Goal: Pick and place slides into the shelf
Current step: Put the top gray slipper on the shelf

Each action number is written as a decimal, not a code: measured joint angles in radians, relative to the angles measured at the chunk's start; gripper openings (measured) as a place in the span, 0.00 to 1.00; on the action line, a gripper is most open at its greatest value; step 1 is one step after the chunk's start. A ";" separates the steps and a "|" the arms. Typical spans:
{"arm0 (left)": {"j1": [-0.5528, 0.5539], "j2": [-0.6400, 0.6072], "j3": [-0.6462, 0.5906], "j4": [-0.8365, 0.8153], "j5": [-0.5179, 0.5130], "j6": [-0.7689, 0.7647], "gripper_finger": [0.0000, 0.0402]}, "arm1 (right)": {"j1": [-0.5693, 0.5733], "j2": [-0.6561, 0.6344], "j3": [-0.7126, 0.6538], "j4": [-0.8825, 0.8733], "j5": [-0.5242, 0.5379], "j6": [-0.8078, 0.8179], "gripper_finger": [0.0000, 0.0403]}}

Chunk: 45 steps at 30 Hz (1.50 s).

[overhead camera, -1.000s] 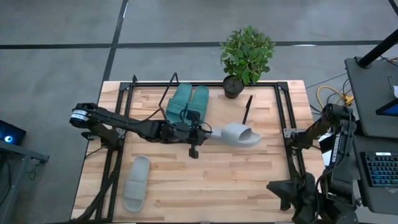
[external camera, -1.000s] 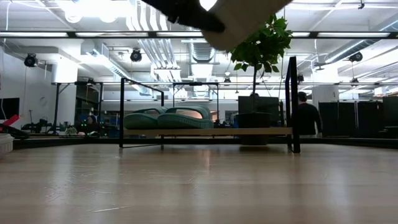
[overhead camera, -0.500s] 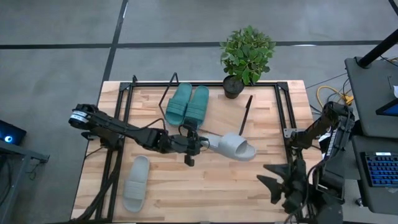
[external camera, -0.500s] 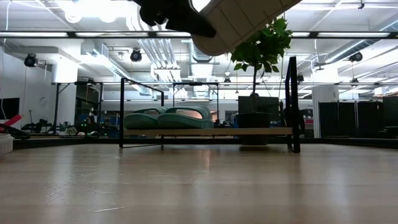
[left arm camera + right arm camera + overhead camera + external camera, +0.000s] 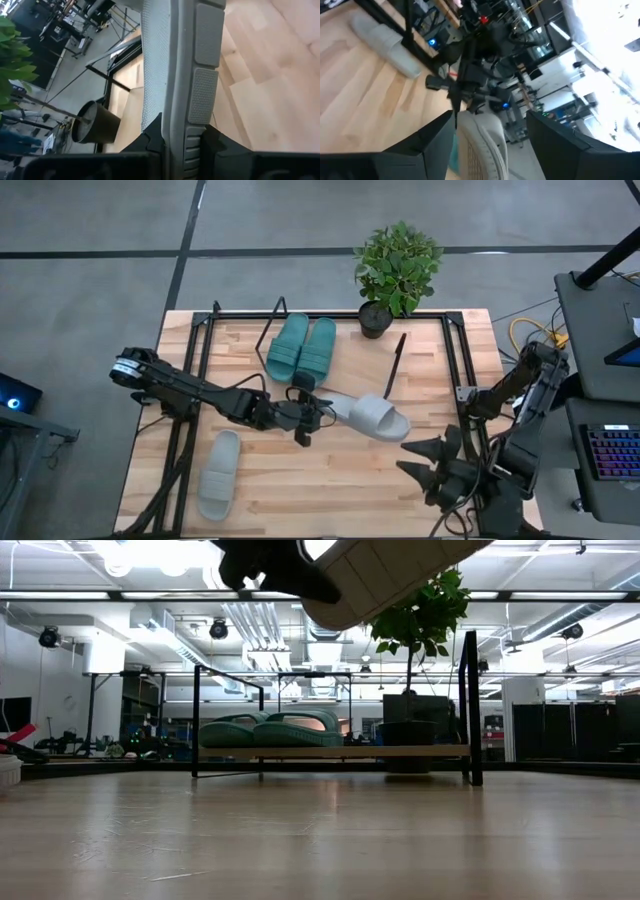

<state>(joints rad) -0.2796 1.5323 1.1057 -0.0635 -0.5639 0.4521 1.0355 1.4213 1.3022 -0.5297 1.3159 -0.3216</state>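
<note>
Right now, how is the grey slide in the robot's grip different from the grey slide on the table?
The held grey slide hangs in the air, pinched at one end by the left gripper; the other grey slide lies flat on the table, untouched. The held one is near the middle, the other near the left front corner. Both are light grey, same shape.

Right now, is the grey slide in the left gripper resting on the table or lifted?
Lifted. The low view shows the grey slide high above the table, held by the left gripper.
</note>
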 joint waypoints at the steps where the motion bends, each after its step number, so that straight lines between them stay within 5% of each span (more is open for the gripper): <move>1: -0.003 -0.003 0.000 -0.011 -0.013 0.000 0.08 | -0.004 -0.004 0.000 -0.049 -0.019 0.051 0.59; 7: -0.020 -0.028 -0.001 -0.063 -0.055 -0.009 0.08 | -0.061 -0.012 0.000 -0.356 -0.111 0.334 0.59; 39: -0.023 -0.011 -0.024 -0.022 -0.072 -0.026 0.08 | -0.165 -0.052 0.127 -0.379 -0.236 0.239 0.59; 45: -0.023 -0.011 -0.024 -0.004 -0.074 -0.025 0.08 | -0.165 -0.045 0.130 -0.386 -0.381 0.240 0.59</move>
<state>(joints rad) -0.3023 1.5211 1.0817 -0.0673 -0.6380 0.4270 0.8703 1.3765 1.4320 -0.9156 0.9350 -0.0816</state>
